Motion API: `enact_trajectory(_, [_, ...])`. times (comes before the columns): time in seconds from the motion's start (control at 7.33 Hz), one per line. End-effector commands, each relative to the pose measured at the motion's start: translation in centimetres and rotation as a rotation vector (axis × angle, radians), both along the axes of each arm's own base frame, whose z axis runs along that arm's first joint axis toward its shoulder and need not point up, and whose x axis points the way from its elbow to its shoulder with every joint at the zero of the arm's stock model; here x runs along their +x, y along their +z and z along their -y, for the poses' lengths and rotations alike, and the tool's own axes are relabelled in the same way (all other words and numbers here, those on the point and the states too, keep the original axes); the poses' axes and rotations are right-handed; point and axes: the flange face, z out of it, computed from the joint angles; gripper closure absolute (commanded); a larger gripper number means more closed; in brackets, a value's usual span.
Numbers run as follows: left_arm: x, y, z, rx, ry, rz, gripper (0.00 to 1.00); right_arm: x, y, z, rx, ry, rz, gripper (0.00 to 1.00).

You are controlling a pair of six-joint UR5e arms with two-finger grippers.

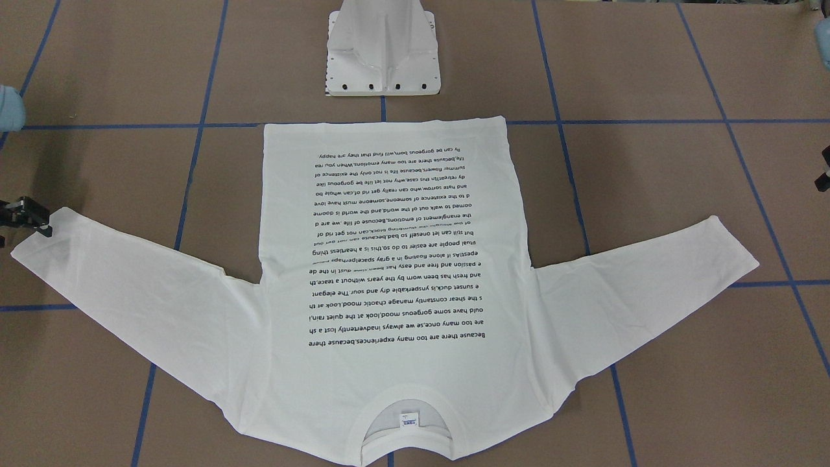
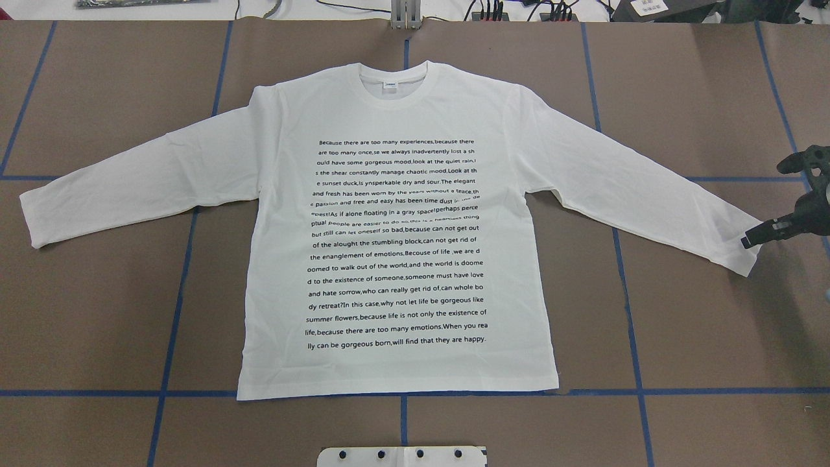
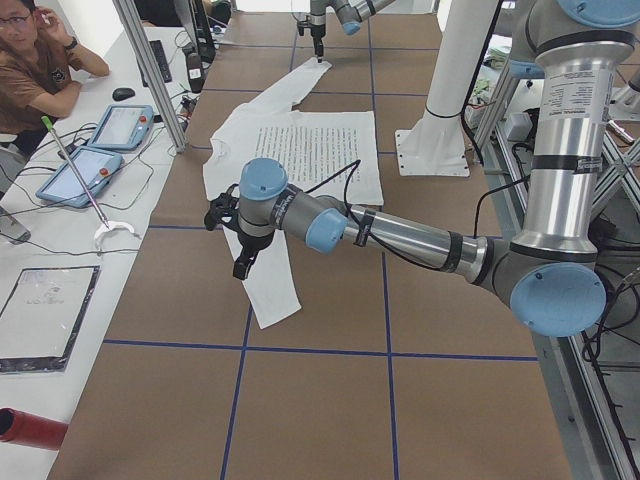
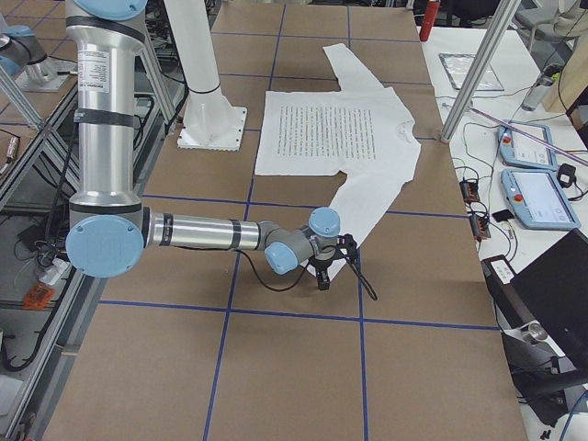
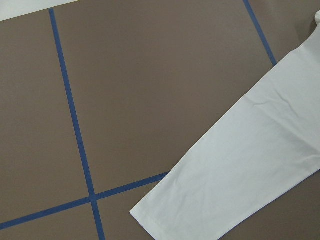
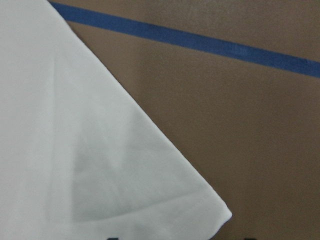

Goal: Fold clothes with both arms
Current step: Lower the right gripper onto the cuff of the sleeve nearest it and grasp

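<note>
You see the white shirt [image 2: 395, 227] lying flat on the brown table [image 2: 681, 324], with the side of black printed text facing up. Its collar [image 2: 397, 81] points away from the robot and its hem lies near the white pedestal [image 1: 382, 52]. Both sleeves are spread out to the sides and slope toward the robot.

The right gripper [image 2: 751, 240] is low at the cuff of the right sleeve [image 6: 190, 200], just at its outer edge. In the right wrist view the cuff lies flat and is not pinched. Only two dark tips show at the bottom edge, far from each other, so the fingers look spread.

The left gripper [image 3: 238, 262] hangs above the table over the left sleeve [image 5: 250, 165], near its cuff, and it does not touch the cloth. Its fingers are spread wide.
</note>
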Motion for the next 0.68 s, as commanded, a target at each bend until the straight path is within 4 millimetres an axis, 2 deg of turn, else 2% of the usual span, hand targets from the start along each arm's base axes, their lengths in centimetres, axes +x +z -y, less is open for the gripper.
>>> enact_trajectory(0.0, [0.01, -0.08, -0.01, 0.002, 0.000, 0.000, 0.00, -0.44, 0.21, 0.09, -0.004, -0.007, -0.001, 0.24])
enact_trajectory(0.14, [0.00, 0.01, 0.01, 0.001, 0.000, 0.002, 0.00, -0.47, 0.34, -0.01, -0.022, -0.011, -0.001, 0.32])
enact_trajectory(0.41, [0.00, -0.14, -0.02, 0.003, 0.000, 0.001, 0.00, -0.65, -0.22, -0.01, -0.032, -0.020, 0.014, 0.62])
enact_trajectory(0.55, [-0.08, -0.30, -0.04, 0.006, -0.002, 0.001, 0.00, -0.70, -0.40, 0.06, -0.028, -0.021, 0.017, 0.73])
